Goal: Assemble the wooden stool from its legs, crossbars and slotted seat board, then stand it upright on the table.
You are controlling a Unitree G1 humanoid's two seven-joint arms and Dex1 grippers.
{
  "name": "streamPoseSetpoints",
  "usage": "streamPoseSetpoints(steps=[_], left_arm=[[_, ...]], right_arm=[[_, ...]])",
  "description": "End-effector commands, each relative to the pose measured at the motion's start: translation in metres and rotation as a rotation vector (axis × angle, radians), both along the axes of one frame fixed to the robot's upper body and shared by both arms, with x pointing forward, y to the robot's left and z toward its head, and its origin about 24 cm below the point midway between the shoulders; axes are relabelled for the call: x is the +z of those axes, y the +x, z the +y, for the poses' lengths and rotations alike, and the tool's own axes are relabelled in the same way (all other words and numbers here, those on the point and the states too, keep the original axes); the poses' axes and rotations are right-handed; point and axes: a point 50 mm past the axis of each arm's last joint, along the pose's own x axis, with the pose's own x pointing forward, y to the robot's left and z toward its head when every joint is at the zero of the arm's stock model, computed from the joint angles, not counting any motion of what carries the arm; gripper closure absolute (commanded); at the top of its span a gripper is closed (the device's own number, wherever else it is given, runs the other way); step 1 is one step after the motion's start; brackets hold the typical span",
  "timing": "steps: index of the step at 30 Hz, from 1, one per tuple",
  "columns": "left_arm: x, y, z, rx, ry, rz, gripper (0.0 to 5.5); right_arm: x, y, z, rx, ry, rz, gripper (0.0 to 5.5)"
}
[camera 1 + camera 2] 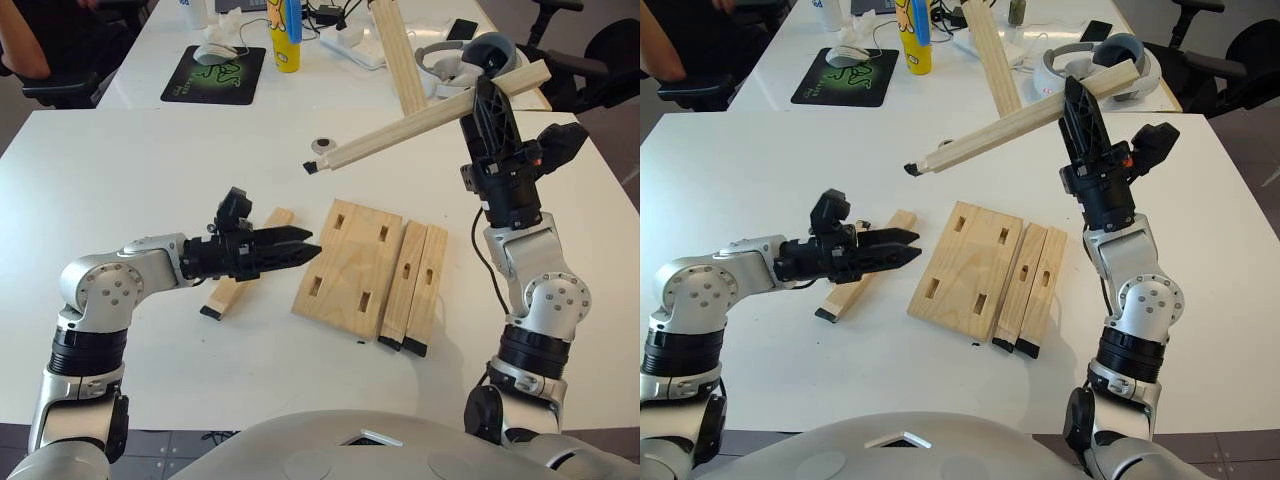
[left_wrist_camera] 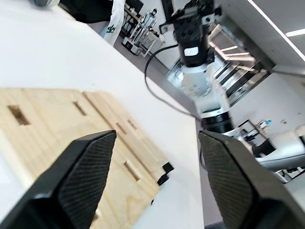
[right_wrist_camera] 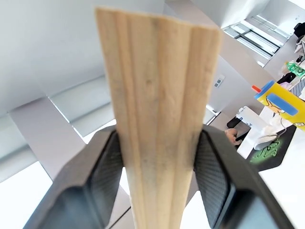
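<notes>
The stool parts lie on a white table (image 1: 150, 170). Behind it stands a second table (image 1: 140, 45) with a dark mouse pad (image 1: 213, 74), a white mouse (image 1: 214, 52), a yellow bottle (image 1: 286, 35) and a white headset (image 1: 465, 58). A dark office chair (image 1: 600, 55) sits off to the right. A further wooden bar (image 1: 398, 55) is joined to the leg in the right pincer, up in the air.

The seat board (image 1: 350, 268) lies flat near the middle of the table, its four slots facing up. Just beside its right edge, two slotted bars (image 1: 418, 288) lie side by side, with black caps on their near ends. To the board's left a loose leg (image 1: 228, 292) lies flat, also black-capped at its near end. A small round object (image 1: 322, 146) sits on the table beyond the board.

The right pincer (image 1: 487, 95) is clamped on a long leg (image 1: 400, 130) and holds it well above the table. The leg slopes down toward the robot's left, and its upper end passes in front of the headset.

The left pincer (image 2: 157, 143) is open. It hovers low over the loose leg and hides that leg's middle, with its tips pointing toward the seat board's left edge.
</notes>
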Motion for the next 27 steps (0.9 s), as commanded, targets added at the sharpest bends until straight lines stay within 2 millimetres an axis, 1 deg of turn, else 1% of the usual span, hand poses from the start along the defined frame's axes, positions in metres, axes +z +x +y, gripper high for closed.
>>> streamPoseSetpoints(steps=[1,3,5,7,8,10,12,14,17,22,25,27], left_arm=[[-0.015,-0.003,-0.002,-0.017,0.134,-0.067,2.29],[-0.024,-0.005,0.005,0.013,0.190,-0.087,2.29],[-0.029,-0.006,0.010,0.031,0.232,-0.104,2.29],[-0.028,-0.003,0.016,0.065,0.235,-0.124,2.29],[-0.027,-0.003,0.020,0.082,0.235,-0.129,2.29],[-0.025,0.003,0.026,0.131,0.236,-0.150,2.29],[-0.024,0.007,0.034,0.187,0.228,-0.160,2.29],[-0.025,0.006,0.035,0.196,0.223,-0.161,2.29],[-0.025,0.006,0.033,0.183,0.216,-0.159,2.29],[-0.027,0.006,0.026,0.157,0.201,-0.150,2.29],[-0.026,0.007,0.024,0.149,0.190,-0.145,2.29],[-0.026,0.008,0.023,0.148,0.187,-0.145,2.29]], right_arm=[[0.011,-0.023,-0.011,0.054,-0.149,-0.055,3.45],[0.013,-0.037,-0.010,0.122,-0.276,-0.069,3.45],[0.014,-0.045,-0.009,0.169,-0.357,-0.069,3.45],[0.013,-0.054,-0.008,0.191,-0.455,-0.069,3.45],[0.013,-0.054,-0.006,0.206,-0.481,-0.072,3.45],[0.011,-0.066,-0.004,0.232,-0.531,-0.066,3.45],[0.007,-0.072,-0.004,0.253,-0.577,-0.056,3.45],[0.002,-0.070,-0.004,0.252,-0.619,-0.054,3.45],[-0.005,-0.067,-0.007,0.229,-0.673,-0.069,3.45],[-0.005,-0.058,-0.011,0.185,-0.748,-0.140,3.45],[-0.003,-0.056,-0.013,0.180,-0.766,-0.162,3.45],[-0.002,-0.055,-0.013,0.211,-0.792,-0.177,3.45]])
